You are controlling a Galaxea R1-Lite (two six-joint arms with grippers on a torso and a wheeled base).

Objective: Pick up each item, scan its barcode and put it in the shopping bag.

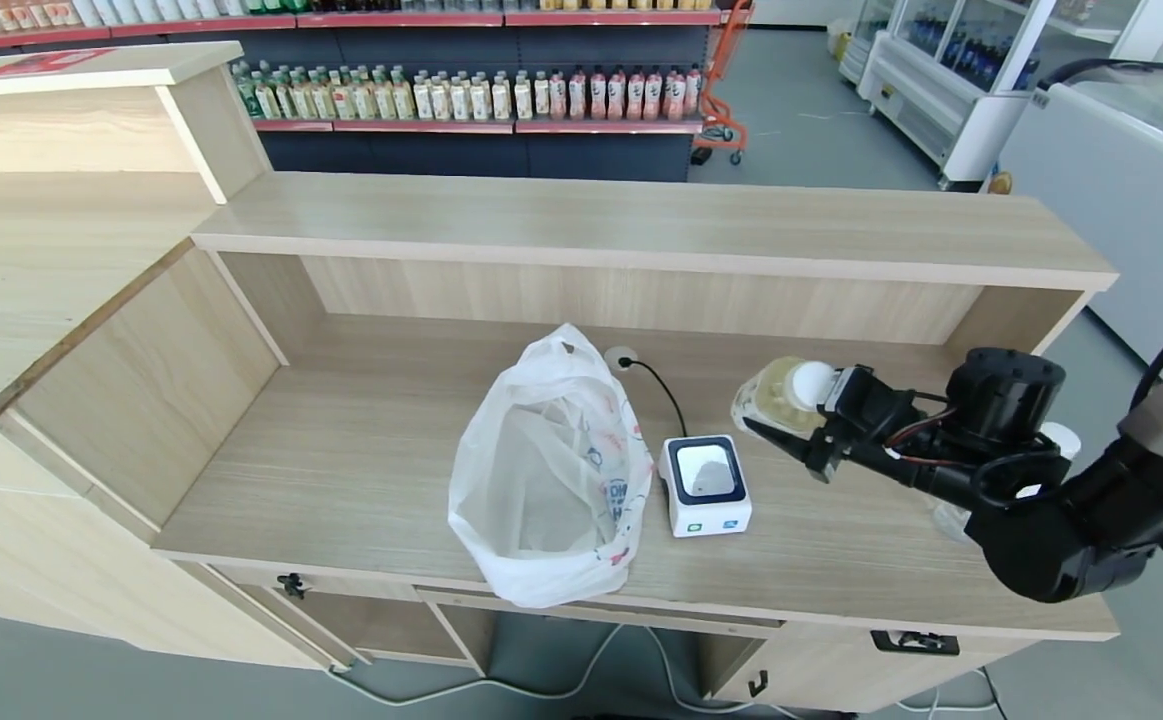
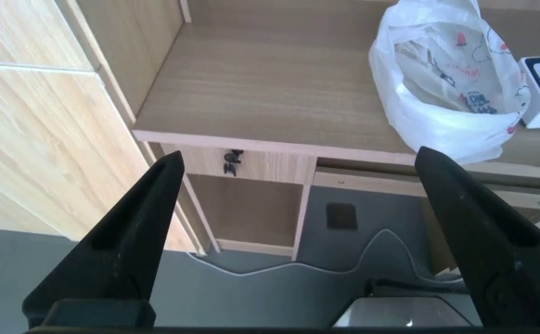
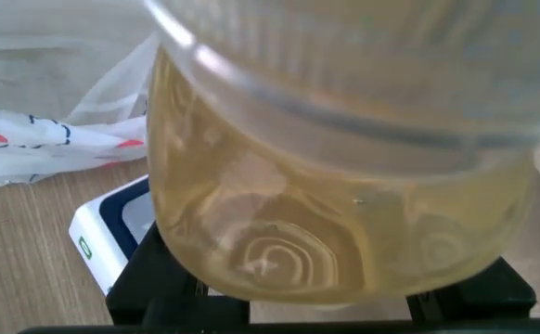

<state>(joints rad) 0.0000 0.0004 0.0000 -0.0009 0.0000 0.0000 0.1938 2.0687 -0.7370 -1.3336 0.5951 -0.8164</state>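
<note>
My right gripper [image 1: 791,415] is shut on a clear bottle of yellowish drink [image 1: 771,398] with a white cap, held on its side just right of and above the white barcode scanner [image 1: 706,484]. The bottle [image 3: 344,186] looms close in the right wrist view, with the scanner [image 3: 112,232] and a fold of the bag [image 3: 57,139] behind it. The white plastic shopping bag [image 1: 551,470] stands open on the counter to the left of the scanner. My left gripper [image 2: 298,232] hangs open above the counter's front left, off from the bag [image 2: 446,74].
The work surface is a wooden checkout counter [image 1: 341,460] with a raised back ledge [image 1: 641,225] and side walls. A black cable [image 1: 661,385] runs from the scanner to the back. Another white-capped item [image 1: 1056,440] sits behind my right arm. Shelves of bottles [image 1: 471,95] stand beyond.
</note>
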